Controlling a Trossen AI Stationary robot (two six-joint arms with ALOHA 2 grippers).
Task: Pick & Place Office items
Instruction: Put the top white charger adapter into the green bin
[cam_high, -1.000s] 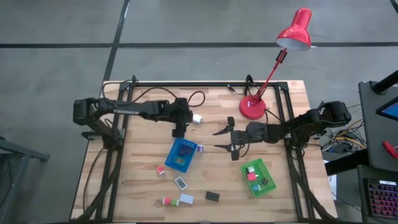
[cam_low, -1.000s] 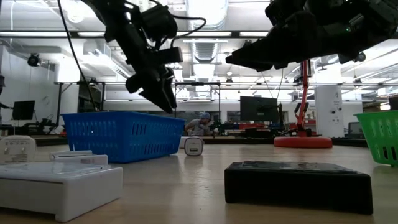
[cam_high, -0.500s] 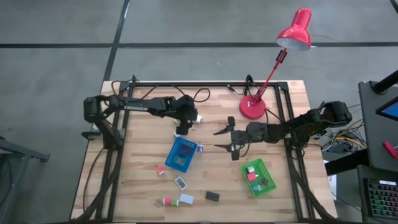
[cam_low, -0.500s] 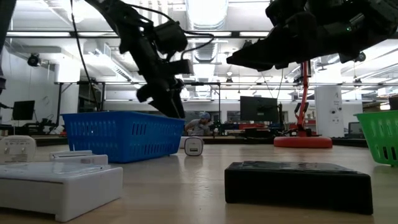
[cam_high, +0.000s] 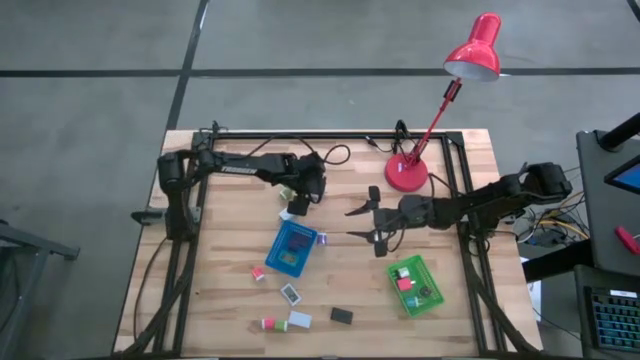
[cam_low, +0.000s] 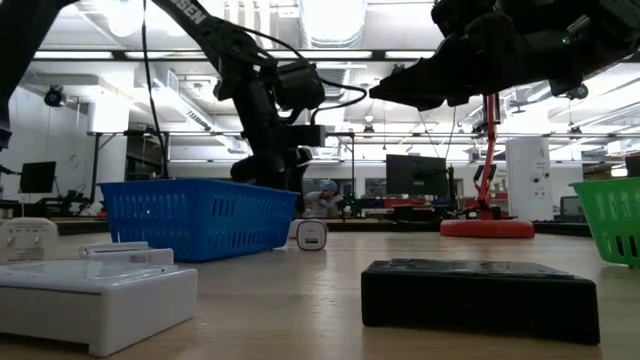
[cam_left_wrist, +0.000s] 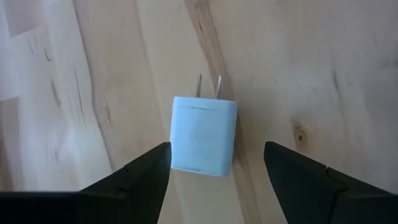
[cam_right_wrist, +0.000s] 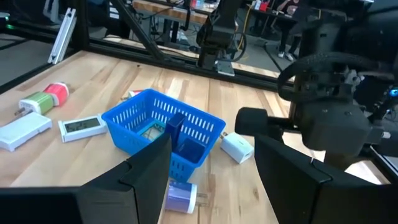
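1. Several office items are sorted: the blue mesh tray (cam_high: 290, 248) holds at least one piece, and the green mesh tray (cam_high: 415, 284) carries a red block and a dark one.
2. Left on the wooden table (cam_high: 230, 300): a black flat box (cam_high: 342, 316), a white box (cam_high: 299, 320), a small pink-and-green piece (cam_high: 273, 323), a framed white card (cam_high: 290, 293), a small red-and-white plug, a purple-and-white one.
3. The left gripper (cam_left_wrist: 214, 163) hangs over a pale blue two-pronged plug cube (cam_left_wrist: 204, 135), fingers spread either side, nothing gripped; the cube lies flat on the wood just beyond the blue tray.
4. The right gripper (cam_right_wrist: 211, 158) waits mid-table, jaws apart and empty.
5. By my reckoning we're under halfway.
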